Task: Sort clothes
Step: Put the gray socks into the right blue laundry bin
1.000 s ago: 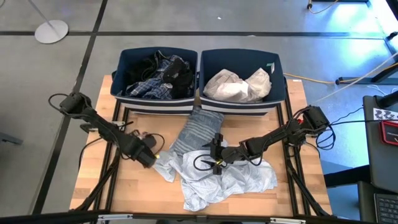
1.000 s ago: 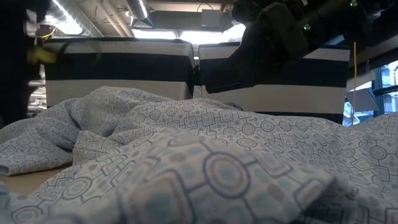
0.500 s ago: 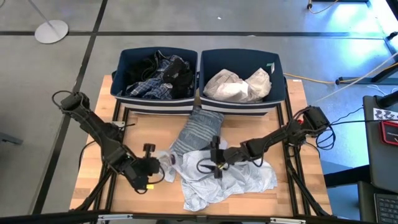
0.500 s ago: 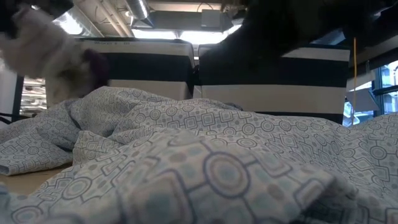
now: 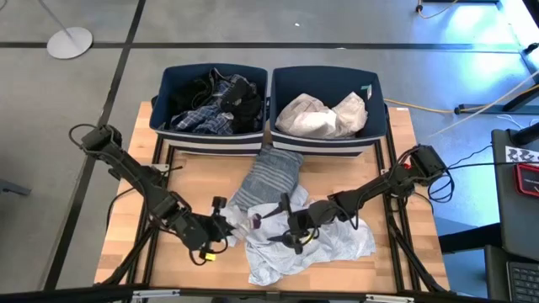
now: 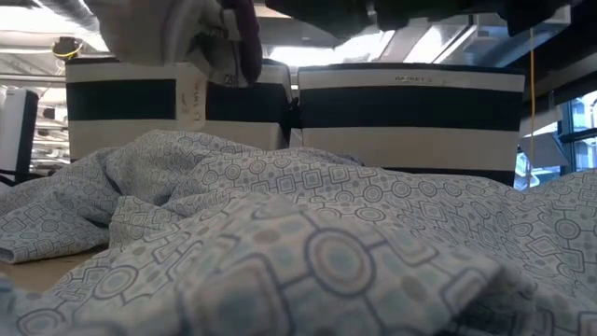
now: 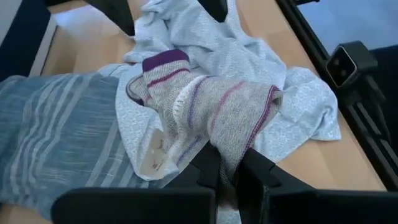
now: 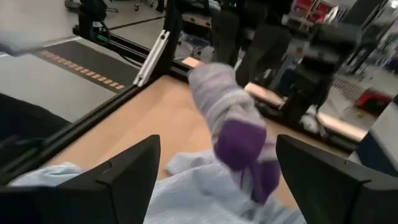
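A small grey knit garment with purple trim [image 5: 244, 220] hangs from my left gripper [image 5: 226, 225], which is shut on it above the table's middle. It also shows in the left wrist view [image 7: 211, 106] and at the top of the low view [image 6: 187, 33]. Below it a pale blue patterned shirt [image 5: 324, 248] lies crumpled on the table. A grey-striped garment [image 5: 269, 172] lies partly under the shirt. My right gripper [image 5: 281, 224] is open and faces the knit garment's purple end [image 8: 239, 143], its fingers apart on either side without touching. My left gripper pinches one end of the grey knit garment [image 7: 229, 158] between its two fingers, coming at a downward slant from the table's left. The garment is lifted clear of the pale blue shirt. Its purple-trimmed end [image 7: 165, 62] sticks out past the fingers toward my right gripper.
Two navy bins stand at the table's far edge. The left bin [image 5: 165, 84] holds dark and plaid clothes [image 5: 210, 105], the right bin [image 5: 381, 101] white clothes [image 5: 324, 114]. Bare wood shows at the table's near left [image 5: 143, 261]. Black frame rails run along both sides.
My left gripper has gone toward the near edge and then toward the right, lifting the grey knit garment off the shirt's left edge and up toward my right gripper. My right gripper has shifted slightly toward the near edge. The shirt has stayed on the table.
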Robot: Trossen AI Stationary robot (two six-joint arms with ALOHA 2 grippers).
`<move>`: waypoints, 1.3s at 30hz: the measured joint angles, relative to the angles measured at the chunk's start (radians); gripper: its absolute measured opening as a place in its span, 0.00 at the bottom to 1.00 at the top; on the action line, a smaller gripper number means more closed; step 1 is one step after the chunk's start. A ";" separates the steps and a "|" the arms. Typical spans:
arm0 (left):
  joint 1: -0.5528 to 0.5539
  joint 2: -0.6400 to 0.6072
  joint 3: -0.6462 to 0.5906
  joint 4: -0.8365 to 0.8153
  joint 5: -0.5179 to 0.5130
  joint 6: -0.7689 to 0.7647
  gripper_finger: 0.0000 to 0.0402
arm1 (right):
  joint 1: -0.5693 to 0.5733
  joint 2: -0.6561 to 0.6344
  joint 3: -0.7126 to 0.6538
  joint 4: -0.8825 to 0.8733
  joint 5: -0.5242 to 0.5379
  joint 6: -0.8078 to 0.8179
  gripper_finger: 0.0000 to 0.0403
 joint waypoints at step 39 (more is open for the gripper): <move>0.042 0.000 0.000 0.099 0.033 0.087 0.07 | -0.026 0.202 0.270 -0.130 0.041 -0.069 0.49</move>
